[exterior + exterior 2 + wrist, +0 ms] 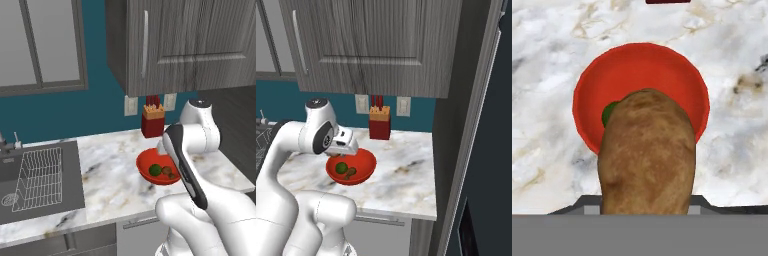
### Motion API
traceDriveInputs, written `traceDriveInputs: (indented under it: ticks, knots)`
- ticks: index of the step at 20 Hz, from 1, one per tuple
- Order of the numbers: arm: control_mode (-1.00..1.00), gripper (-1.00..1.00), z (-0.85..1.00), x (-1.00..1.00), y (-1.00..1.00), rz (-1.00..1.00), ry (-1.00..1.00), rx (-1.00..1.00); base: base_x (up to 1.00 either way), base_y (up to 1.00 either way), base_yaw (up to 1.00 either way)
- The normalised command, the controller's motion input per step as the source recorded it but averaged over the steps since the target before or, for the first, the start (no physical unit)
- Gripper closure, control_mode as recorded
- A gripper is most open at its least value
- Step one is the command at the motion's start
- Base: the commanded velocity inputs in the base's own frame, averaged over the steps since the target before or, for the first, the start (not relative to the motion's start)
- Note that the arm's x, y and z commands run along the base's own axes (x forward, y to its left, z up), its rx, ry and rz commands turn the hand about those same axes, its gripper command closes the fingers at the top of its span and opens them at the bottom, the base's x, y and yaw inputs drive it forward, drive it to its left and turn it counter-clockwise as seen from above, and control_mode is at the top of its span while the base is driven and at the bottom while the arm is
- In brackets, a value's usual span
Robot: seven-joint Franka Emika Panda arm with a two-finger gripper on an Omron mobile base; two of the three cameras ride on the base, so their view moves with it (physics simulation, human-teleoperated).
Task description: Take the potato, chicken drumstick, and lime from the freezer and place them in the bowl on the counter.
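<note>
A rendered home kitchen: marbled tabletop [115, 175] with a set-in sink [35, 185], grey wood wall cabinets [190, 45], teal wall, outlets [362, 104] and a red knife block [379, 122].

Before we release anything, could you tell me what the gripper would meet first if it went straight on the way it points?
Probably the bowl beneath the gripper's potato; the lime is slightly off-line.

red bowl [682, 80] open below, knife block [153, 120] behind
</note>
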Motion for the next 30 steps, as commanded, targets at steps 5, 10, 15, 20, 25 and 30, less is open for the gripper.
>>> traceDriveInputs:
  ticks: [5,10,15,20,25,30]
  knots:
    - [-1.00,1.00,-0.45,0.33,-0.15,0.05,0.01,0.00,0.00,0.00,0.00]
    - [-1.00,1.00,-0.44,0.41,-0.17,0.02,0.00,0.00,0.00,0.00,0.00]
    - [-1.00,1.00,-0.41,0.26,-0.01,0.00,0.00,0.00,0.00,0.00,0.00]
    - [-1.00,1.00,-0.33,0.11,0.00,0.00,0.00,0.00,0.00,0.00,0.00]
    - [-1.00,1.00,-0.35,0.06,-0.08,0.00,0.00,0.00,0.00,0.00,0.00]
    - [-1.00,1.00,-0.24,0.05,-0.06,0.00,0.00,0.00,0.00,0.00,0.00]
